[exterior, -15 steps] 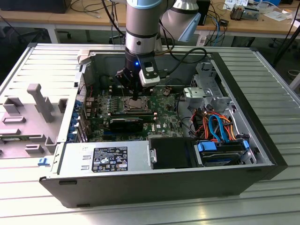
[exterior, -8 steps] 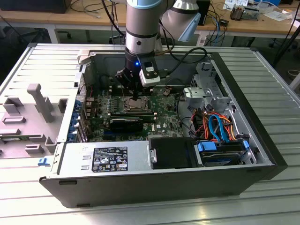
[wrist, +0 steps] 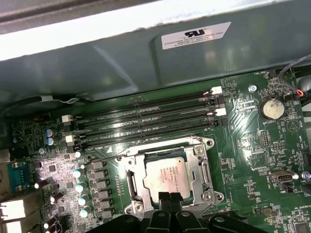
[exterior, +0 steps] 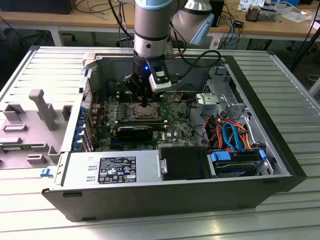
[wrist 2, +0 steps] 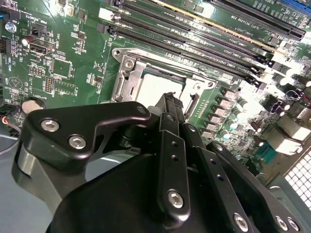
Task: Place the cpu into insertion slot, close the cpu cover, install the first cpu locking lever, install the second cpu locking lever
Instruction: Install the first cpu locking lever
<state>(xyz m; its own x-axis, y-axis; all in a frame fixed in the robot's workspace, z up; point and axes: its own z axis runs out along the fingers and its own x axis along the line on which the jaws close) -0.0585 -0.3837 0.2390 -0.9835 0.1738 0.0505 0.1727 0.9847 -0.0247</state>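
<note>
First wrist view: our fingers (wrist: 164, 198) look closed on nothing, over the seated cpu (wrist: 167, 177) (light, stiff, fragile, we judge); hold its edges only.

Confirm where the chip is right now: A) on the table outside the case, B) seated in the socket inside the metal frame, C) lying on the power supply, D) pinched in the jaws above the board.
B: in the first wrist view the chip lies flat in the socket with the metal frame around it, and the gripper sits at its edge with jaws shut.
</note>
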